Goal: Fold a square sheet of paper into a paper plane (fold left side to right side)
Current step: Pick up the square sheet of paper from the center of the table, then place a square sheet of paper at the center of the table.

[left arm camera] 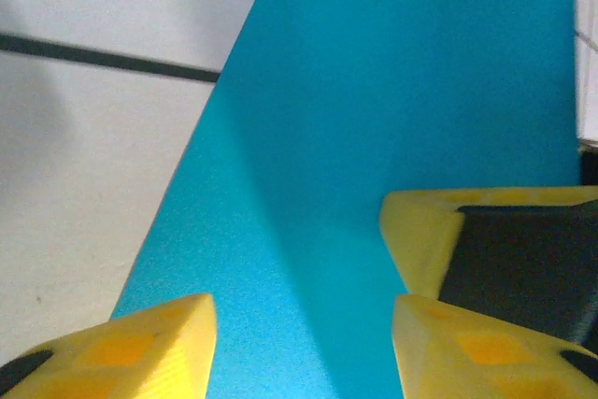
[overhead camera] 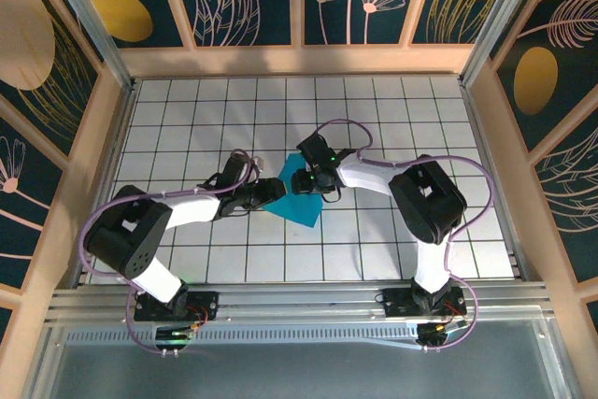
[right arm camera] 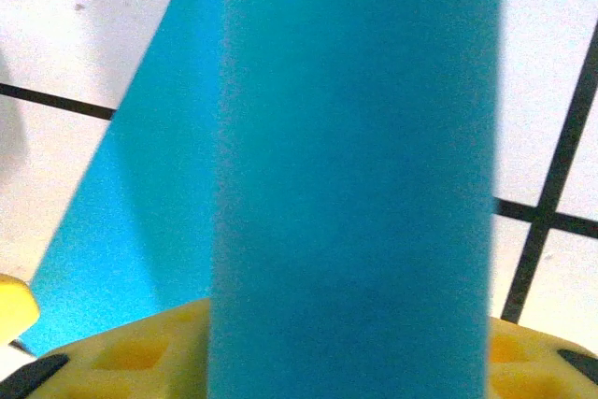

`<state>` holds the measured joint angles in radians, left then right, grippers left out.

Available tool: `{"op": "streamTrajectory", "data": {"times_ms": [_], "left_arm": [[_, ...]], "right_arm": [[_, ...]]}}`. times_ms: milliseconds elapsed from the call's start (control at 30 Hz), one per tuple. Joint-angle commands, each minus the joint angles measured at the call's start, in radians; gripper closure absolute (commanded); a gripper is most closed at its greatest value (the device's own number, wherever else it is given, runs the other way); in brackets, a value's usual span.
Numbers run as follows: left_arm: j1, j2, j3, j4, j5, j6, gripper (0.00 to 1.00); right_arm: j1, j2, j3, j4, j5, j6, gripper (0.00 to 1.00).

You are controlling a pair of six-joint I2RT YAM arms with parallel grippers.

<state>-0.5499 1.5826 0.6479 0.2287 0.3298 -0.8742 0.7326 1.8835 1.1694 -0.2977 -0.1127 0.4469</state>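
Note:
The square sheet of paper [overhead camera: 305, 205] is turquoise and lies partly folded on the white tiles in the middle of the table. My left gripper [overhead camera: 280, 190] reaches in from the left. In the left wrist view my left gripper [left arm camera: 304, 357] is open, its yellow fingers apart just over the flat paper [left arm camera: 374, 91]. A yellow finger [left arm camera: 425, 231] of the right gripper sits close by at the right. My right gripper [overhead camera: 322, 182] is at the sheet's right side. A raised flap of the paper [right arm camera: 355, 184] stands before its yellow fingers [right arm camera: 140, 352] and hides the gap between them.
The table [overhead camera: 402, 119] is white tile with black grid lines. Wooden walls [overhead camera: 299, 61] close the back and both sides. An aluminium rail [overhead camera: 299, 301] with both arm bases runs along the near edge. Purple cables loop over each arm.

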Motion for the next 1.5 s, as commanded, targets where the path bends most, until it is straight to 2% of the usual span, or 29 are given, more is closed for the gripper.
{"op": "streamTrajectory", "data": {"times_ms": [0, 167, 367, 600, 800, 1033, 1267, 1467], "left_arm": [[0.006, -0.076, 0.009, -0.032, -0.024, 0.018, 0.43], [0.082, -0.208, -0.034, -0.022, 0.020, 0.047, 0.34], [0.218, -0.420, -0.139, 0.110, 0.202, 0.091, 0.23], [0.230, -0.565, -0.184, 0.304, 0.453, 0.127, 0.10], [0.228, -0.543, -0.157, 0.383, 0.584, 0.116, 0.09], [0.194, -0.475, -0.110, 0.409, 0.622, 0.139, 0.09], [0.171, -0.423, -0.097, 0.421, 0.575, 0.133, 0.10], [0.167, -0.426, -0.114, 0.421, 0.548, 0.116, 0.10]], "right_arm": [[-0.029, -0.082, -0.035, 0.009, -0.087, -0.018, 0.55], [-0.088, -0.190, -0.125, 0.091, -0.248, -0.041, 0.61], [-0.175, -0.345, -0.209, 0.127, -0.428, -0.105, 0.63], [-0.266, -0.534, -0.236, 0.100, -0.630, -0.179, 0.64], [-0.263, -0.632, -0.220, 0.090, -0.784, -0.185, 0.63], [-0.200, -0.687, -0.187, 0.152, -0.881, -0.132, 0.66], [-0.215, -0.660, -0.178, 0.177, -0.806, -0.068, 0.71], [-0.239, -0.665, -0.184, 0.229, -0.798, -0.010, 0.73]]}}
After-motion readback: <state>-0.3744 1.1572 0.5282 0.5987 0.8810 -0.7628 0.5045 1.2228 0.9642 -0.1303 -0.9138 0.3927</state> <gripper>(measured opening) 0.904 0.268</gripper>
